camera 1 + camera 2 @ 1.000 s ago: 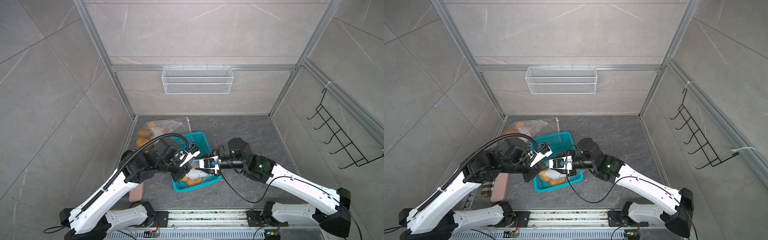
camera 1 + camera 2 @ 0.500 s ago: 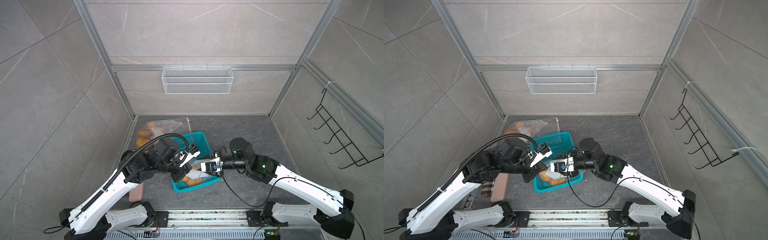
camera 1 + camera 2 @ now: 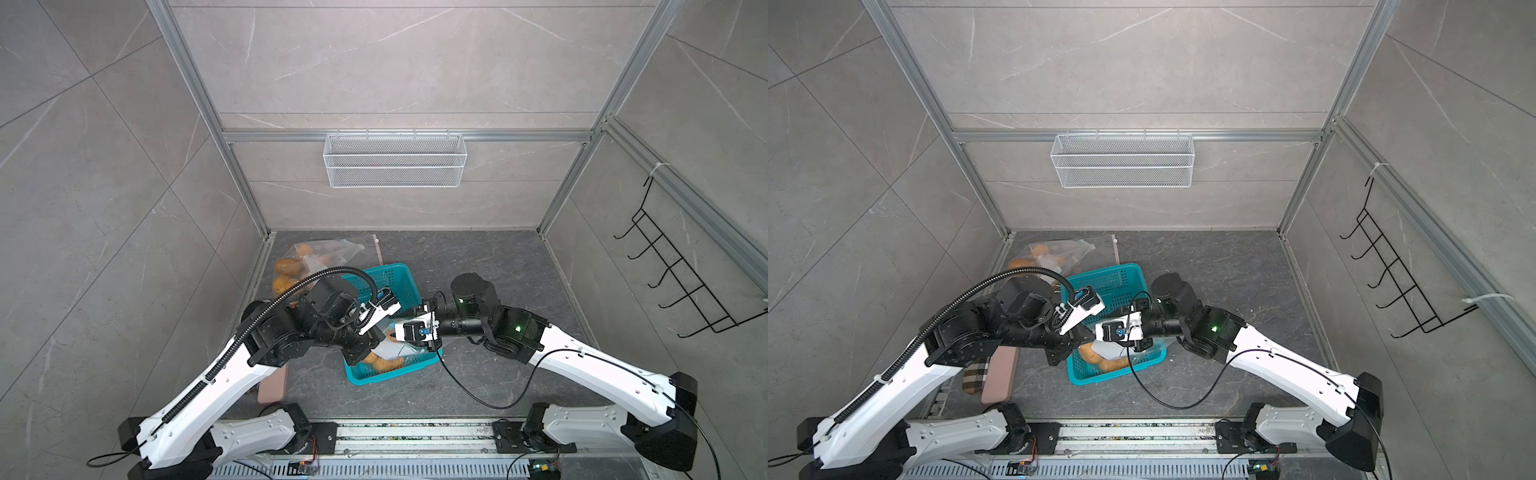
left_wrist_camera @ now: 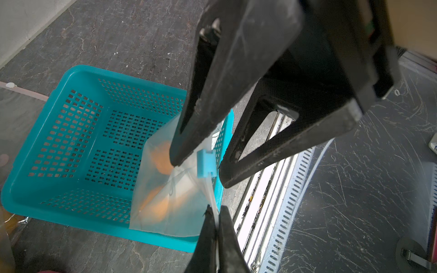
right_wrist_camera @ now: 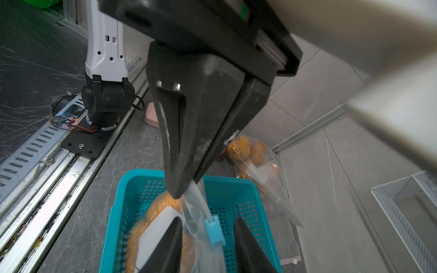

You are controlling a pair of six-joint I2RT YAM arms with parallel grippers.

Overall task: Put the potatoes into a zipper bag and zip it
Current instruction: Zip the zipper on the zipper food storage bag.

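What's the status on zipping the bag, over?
Left end effector shut on zipper bag rim. Right end effector open, straddling blue slider. Potatoes bagged, over teal basket. Nothing blocking slider.

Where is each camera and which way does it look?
Both top views: high up front, looking down at the teal plastic basket; left arm and right arm show.
Left wrist: on that arm, looking along the shut left gripper pinching the clear zipper bag.
Right wrist: on that arm, looking past the open right gripper around the blue slider.
Shared by wrist views: basket, bag, slider.
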